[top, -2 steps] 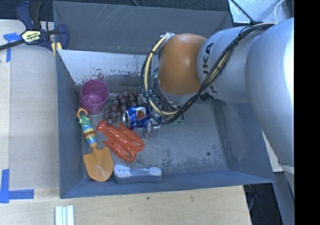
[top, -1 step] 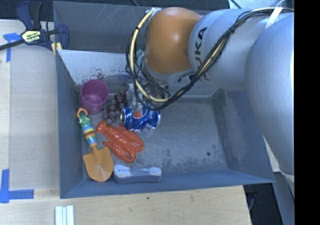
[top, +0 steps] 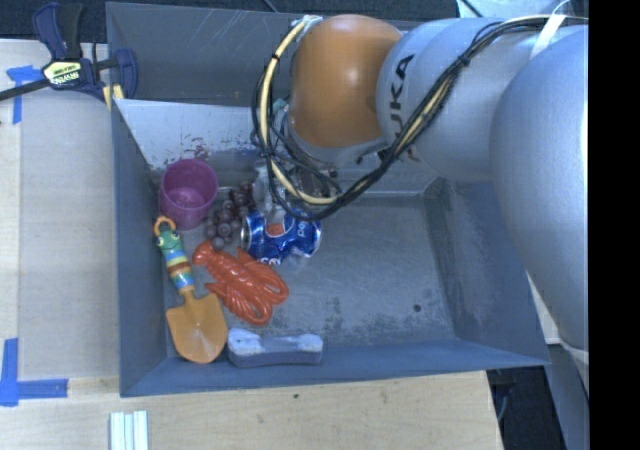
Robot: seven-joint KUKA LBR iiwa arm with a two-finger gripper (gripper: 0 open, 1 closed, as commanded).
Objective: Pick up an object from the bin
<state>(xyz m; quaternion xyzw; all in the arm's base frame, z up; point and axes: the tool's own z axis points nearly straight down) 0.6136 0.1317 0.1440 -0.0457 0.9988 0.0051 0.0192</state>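
Observation:
My gripper [top: 272,200] reaches down under the orange wrist cover at the bin's left centre, right above a crushed blue drink can [top: 283,237]. Its tips sit at the can's top edge. A bunch of dark purple plastic grapes [top: 229,217] lies just left of the gripper. Below the can lies an orange-red plastic lobster [top: 244,282]. How the fingers stand is hidden by the wrist and cables.
A purple cup [top: 188,191] stands at the far left. A toy shovel [top: 188,298] with an orange blade lies along the left wall, and a pale toothbrush-like thing [top: 273,345] lies by the front wall. The arm spans the bin's upper right.

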